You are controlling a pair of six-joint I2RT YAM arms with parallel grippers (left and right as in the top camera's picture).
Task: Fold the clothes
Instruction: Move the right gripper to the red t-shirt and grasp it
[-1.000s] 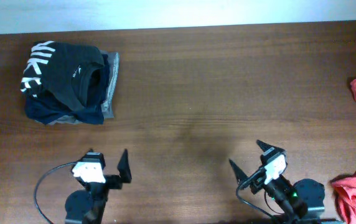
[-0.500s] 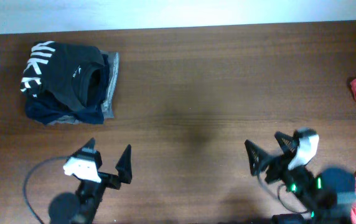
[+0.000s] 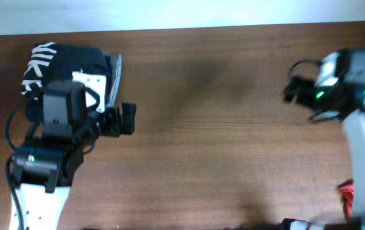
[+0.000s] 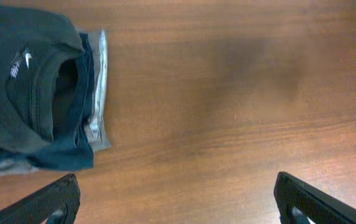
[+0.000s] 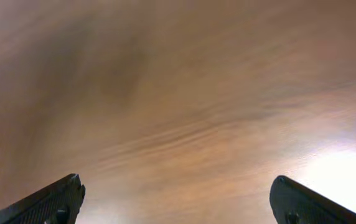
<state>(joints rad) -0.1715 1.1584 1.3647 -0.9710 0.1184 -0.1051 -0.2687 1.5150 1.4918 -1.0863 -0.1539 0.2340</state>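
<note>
2 wide-open, empty: left gripper (image 4: 181, 202), right gripper (image 5: 178, 202). Nearest right gripper, behind its fingers: orange-red T-shirt (image 3: 346, 191), at far right.

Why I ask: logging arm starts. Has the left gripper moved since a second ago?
Yes. Overhead, the left gripper went from the near edge of the table toward the far side, now beside the folded garment stack.

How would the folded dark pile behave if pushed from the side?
The folded pile is probably floppy: soft cloth, rumpled edges. Its layers likely slide apart, since the grey garment pokes out beneath the black one. It probably won't roll, lying flat on the table.
</note>
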